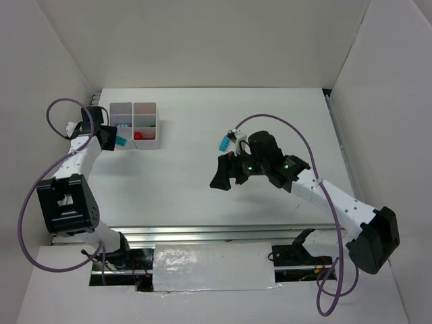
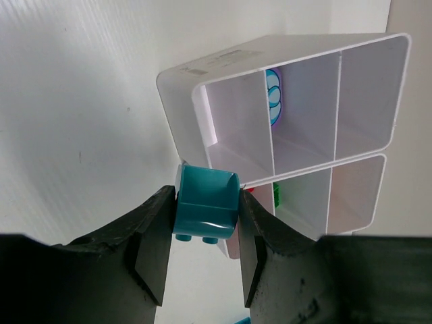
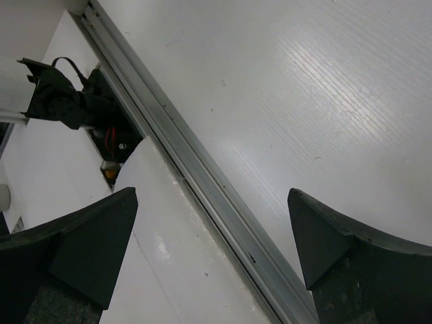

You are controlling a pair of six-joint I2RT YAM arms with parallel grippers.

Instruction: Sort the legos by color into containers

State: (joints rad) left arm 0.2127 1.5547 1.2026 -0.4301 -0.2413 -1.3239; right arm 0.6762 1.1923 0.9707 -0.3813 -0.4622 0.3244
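Across the white table [image 1: 202, 128] the two arms are set well apart: the right arm [image 1: 324, 196] reaches in from the near right toward the middle, and the left arm [image 1: 77, 158] stretches up the left side toward the far left corner. Along the table's near edge runs an aluminium rail [image 3: 202, 182], which the right wrist view looks across. Near the far left corner sits the white divided tray [image 2: 202, 67], two compartments wide. The right gripper [image 3: 212, 196] hangs above the table with its fingers spread wide and nothing between them. The left gripper [image 2: 206, 219] is at the tray's near left corner, outside its walls. Both its fingers are pressed against the sides of a teal lego [image 2: 206, 199], pinching it with its hollow side uppermost in the wrist view and two studs showing at the bottom. This teal lego is just beside the tray's corner; whether it touches the wall cannot be told. Inside the tray, a purple and teal oval piece [image 2: 273, 94] stands against a divider in one compartment. A red lego [image 1: 138, 135] lies in a compartment of the right column. A sliver of green [image 2: 277, 194] shows close to it in the wrist view, though which compartment holds it cannot be told.
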